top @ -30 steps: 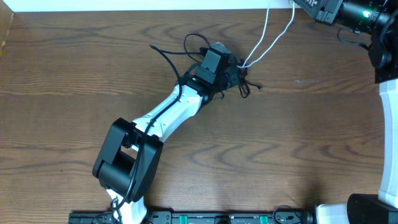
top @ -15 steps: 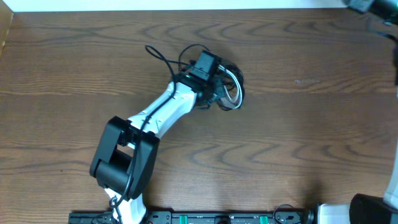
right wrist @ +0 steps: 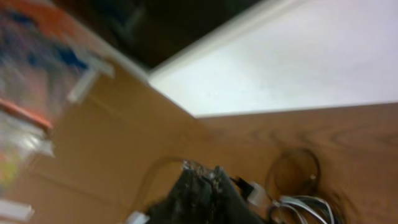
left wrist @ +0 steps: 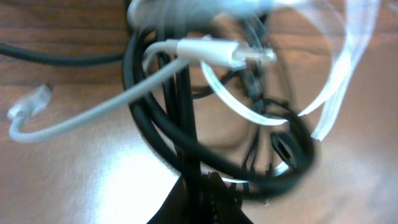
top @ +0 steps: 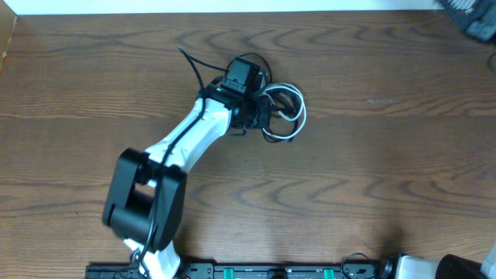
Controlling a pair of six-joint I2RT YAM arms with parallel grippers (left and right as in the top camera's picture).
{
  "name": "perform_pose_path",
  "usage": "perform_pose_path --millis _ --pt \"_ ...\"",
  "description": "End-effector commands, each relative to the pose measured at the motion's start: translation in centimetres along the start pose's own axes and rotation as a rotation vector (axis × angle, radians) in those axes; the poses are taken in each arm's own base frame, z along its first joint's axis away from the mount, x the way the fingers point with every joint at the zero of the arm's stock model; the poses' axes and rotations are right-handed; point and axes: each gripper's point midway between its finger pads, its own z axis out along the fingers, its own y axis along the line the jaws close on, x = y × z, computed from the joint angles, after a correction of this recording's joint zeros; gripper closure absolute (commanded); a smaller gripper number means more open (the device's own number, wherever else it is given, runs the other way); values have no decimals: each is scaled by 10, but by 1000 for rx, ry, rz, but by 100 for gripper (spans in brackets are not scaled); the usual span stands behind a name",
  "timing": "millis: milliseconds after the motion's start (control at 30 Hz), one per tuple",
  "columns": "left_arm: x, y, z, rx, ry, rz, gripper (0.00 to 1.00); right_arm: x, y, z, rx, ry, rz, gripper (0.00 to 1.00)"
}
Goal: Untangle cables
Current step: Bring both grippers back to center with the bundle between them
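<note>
Tangle hangs over the far half of the surface (top: pixel 387 155), directly under the left fingers (left wrist: pixel 202 199), which look pinched together on the black cable (left wrist: pixel 155 134) (its strands run straight into the tips in the wrist view). White cable (top: pixel 297 116) bulges out to the robot's right of those fingers, threaded through the black coils. Its plug (left wrist: pixel 211 51) lies across the coils, pointing rightward in the wrist view. Black tail (top: pixel 188 62) trails off far-left, so the heap's long axis runs from tail to white loop. Left arm (top: pixel 186 139) is on it; right arm (top: pixel 477 19) is well apart at the far right corner, right fingers (right wrist: pixel 199 193) too blurred to tell their state. Judgement: the white loop faces the right arm, so that side suits the pull
</note>
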Motion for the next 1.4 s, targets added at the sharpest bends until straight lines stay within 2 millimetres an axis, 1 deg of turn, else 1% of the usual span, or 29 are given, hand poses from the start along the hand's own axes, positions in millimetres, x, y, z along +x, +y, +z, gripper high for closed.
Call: perform_pose_path --millis 0,100,133,167,267,400,467,533,667,733,800,867,933,1033,1100,1167,1233,1367 --pt "-6 -27 -54 67 -81 172 93 19 -8 20 22 66 -117 82" --pt "2 -44 -86 130 -101 219 92 45 -12 42 48 152 -152 72" --pt "4 -51 -96 158 -109 239 93 54 -13 50 58 180 -162 70" --pt "7 -57 -106 180 -118 253 93 62 -14 57 67 207 -173 69" --pt "10 -63 -130 191 -159 267 93 88 -16 78 87 288 -198 69" --pt "12 -73 -152 221 -204 288 93 115 -26 100 127 378 -187 70" --pt "11 -75 -158 235 -220 292 93 126 -31 108 130 417 -180 71" --pt "9 -72 -161 231 -230 286 93 135 -38 114 134 451 -161 74" --pt "0 -56 -165 214 -249 192 93 146 -56 123 154 502 -122 76" --pt "-9 -46 -170 208 -275 130 93 153 -65 126 162 531 -114 75" --pt "-20 -41 -177 226 -311 71 93 160 -73 128 170 561 -104 74" --pt "-34 -51 -191 316 -364 78 93 168 -81 130 175 596 -100 73" --pt "-46 -72 -211 445 -417 140 93 177 -92 133 182 637 -87 74" --pt "-51 -98 -235 604 -457 216 93 187 -100 137 170 674 -72 74" --pt "-51 -111 -246 681 -462 246 92 193 -96 142 114 693 -85 74" --pt "-52 -113 -248 696 -462 228 93 197 -87 146 48 706 -110 72" --pt "-54 -110 -248 685 -468 219 93 201 -85 149 38 713 -124 70" --pt "-67 -93 -241 583 -513 156 93 210 -81 153 46 738 -140 65"
